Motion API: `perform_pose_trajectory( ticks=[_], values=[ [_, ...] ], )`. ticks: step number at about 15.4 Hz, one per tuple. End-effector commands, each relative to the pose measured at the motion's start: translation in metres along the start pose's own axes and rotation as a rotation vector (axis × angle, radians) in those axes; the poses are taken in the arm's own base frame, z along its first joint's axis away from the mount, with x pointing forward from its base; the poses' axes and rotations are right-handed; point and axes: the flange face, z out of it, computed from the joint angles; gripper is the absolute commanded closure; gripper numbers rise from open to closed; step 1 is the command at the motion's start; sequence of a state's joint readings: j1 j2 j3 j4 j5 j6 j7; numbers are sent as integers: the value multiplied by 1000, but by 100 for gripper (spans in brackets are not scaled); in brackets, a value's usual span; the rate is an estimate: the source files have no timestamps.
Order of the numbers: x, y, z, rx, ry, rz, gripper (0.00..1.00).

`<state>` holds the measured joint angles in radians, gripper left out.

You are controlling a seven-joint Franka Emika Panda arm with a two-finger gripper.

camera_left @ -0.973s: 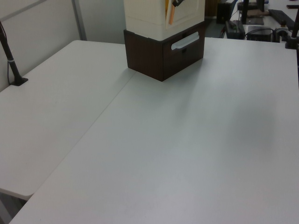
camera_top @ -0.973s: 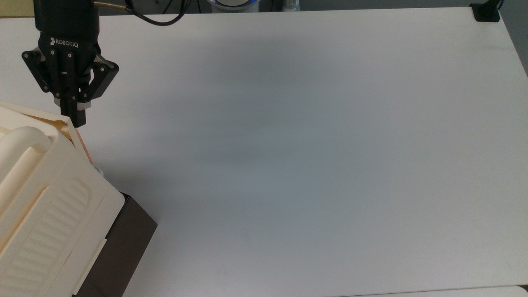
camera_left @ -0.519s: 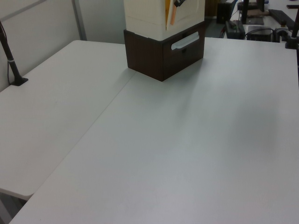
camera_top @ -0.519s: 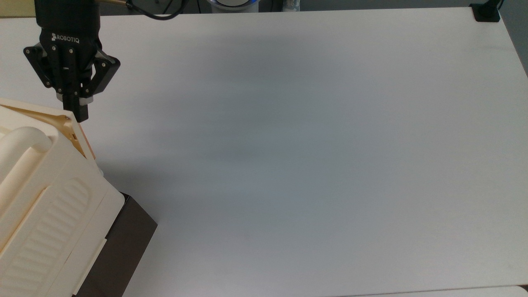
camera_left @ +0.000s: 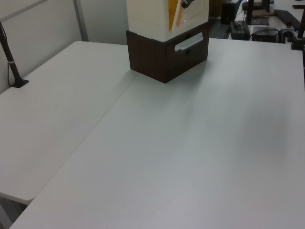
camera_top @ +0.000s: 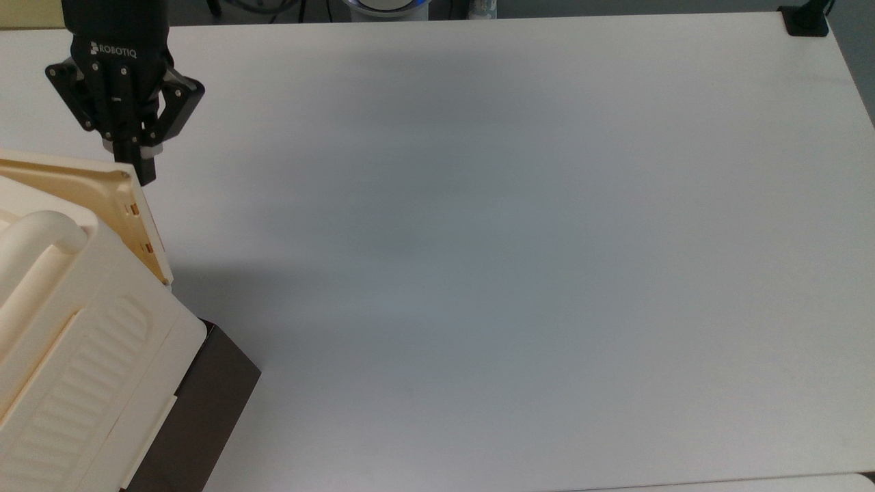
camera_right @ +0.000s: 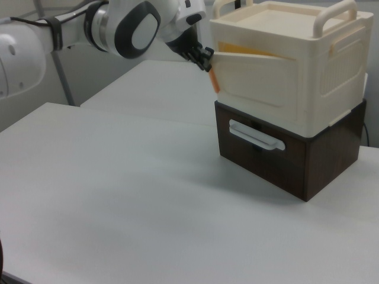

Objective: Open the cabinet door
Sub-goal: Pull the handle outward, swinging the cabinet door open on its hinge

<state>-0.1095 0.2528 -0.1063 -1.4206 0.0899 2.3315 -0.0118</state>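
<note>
- Top view: I see my end effector [camera_top: 145,174] pinched narrow at the cabinet door's [camera_top: 102,198] free corner; the door angles off the cabinet [camera_top: 75,328].
- Left view: door edge [camera_left: 180,18] pokes out, top.
- Right view: door [camera_right: 254,71] ajar, end effector [camera_right: 206,59] at the cabinet's left edge.

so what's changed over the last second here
The black two-finger gripper has drawn toward the top view's top edge, swinging the thin cream plastic cabinet door further open; its two copper tabs now show. The cream plastic cabinet, dark brown block and white table stayed put.
</note>
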Motion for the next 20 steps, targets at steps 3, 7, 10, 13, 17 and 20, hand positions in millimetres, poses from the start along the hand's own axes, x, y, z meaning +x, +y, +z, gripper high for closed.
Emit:
perform_pose_trajectory(
  ticks=[3,7,10,13,17,20],
  values=[
    [-35,41,-32,-17,-195,-3,79],
    [-47,57,-52,-11,-276,-38,32],
    [-57,78,-73,-4,-345,-76,22],
    [-63,98,-88,-5,-370,-98,21],
    [-61,117,-102,5,-337,-58,20],
    [-52,112,-111,96,-279,59,2]
  ],
)
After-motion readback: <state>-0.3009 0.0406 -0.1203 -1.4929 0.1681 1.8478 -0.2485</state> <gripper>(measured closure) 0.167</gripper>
